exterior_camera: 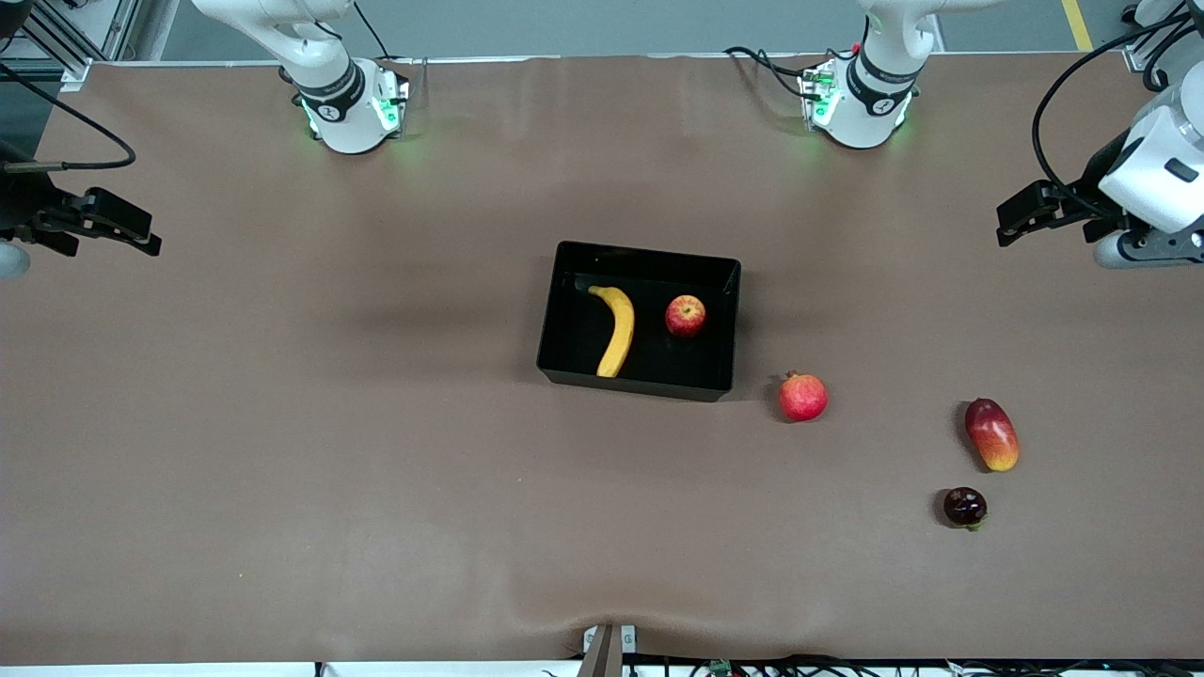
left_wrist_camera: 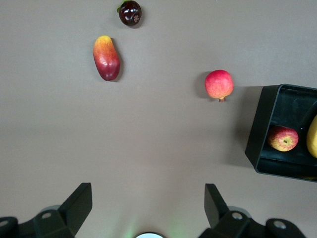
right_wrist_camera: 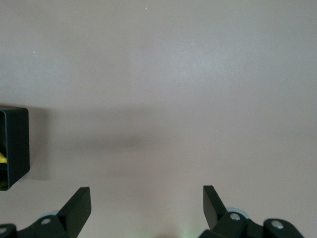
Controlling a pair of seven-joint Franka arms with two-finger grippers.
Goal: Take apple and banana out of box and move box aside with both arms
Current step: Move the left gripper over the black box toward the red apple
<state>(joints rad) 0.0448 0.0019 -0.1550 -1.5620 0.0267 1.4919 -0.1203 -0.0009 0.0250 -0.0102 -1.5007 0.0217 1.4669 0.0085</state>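
The glossy black box [exterior_camera: 649,256] stands at the middle of the table. The yellow banana [exterior_camera: 616,329] and the small red apple [exterior_camera: 686,316] lie inside it, side by side and apart. My left gripper [exterior_camera: 1021,214] is open and empty, up over the left arm's end of the table. Its wrist view shows its open gripper [left_wrist_camera: 148,191], the box wall [left_wrist_camera: 257,134], the apple [left_wrist_camera: 283,138] and a bit of the banana [left_wrist_camera: 312,136]. My right gripper [exterior_camera: 132,230] is open and empty over the right arm's end of the table. Its wrist view shows its open gripper [right_wrist_camera: 146,193] and a box corner [right_wrist_camera: 15,144].
A red pomegranate [exterior_camera: 802,397] lies on the table beside the box, nearer to the front camera. A red-and-yellow mango [exterior_camera: 991,433] and a small dark round fruit [exterior_camera: 965,506] lie toward the left arm's end. All three show in the left wrist view: the pomegranate [left_wrist_camera: 219,85], mango [left_wrist_camera: 106,58] and dark fruit [left_wrist_camera: 130,13].
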